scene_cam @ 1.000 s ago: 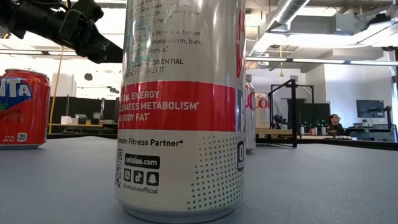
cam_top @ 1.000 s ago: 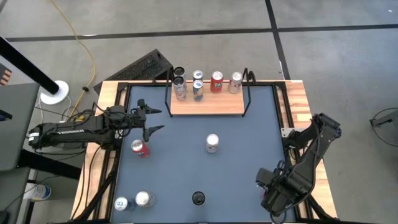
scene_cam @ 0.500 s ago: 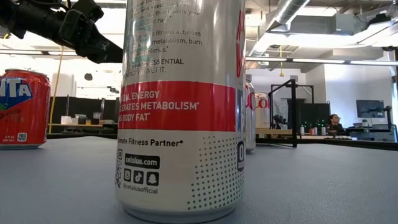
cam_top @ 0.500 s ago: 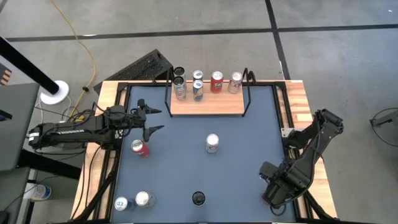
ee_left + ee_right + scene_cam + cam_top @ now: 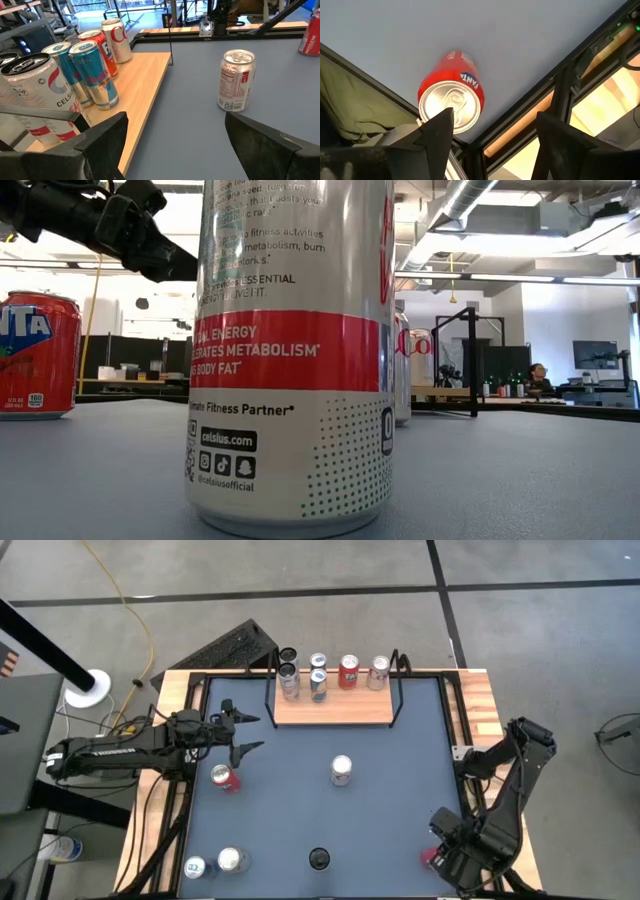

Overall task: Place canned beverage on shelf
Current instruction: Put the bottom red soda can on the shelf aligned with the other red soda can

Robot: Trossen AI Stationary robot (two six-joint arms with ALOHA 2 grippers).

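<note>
**Right claw over a red Fanta in the near corner**

While the left claw hangs wide open and empty by the shelf's left end, the right claw sits above a red Fanta can at the surface's near right corner, fingers spread, not gripping it. The shelf at the far edge carries several cans. A silver can stands mid-surface, another red can near the left claw.

the tall silver can fills the low view, its top cut off; the red can is mostly hidden under the right arm
</note>
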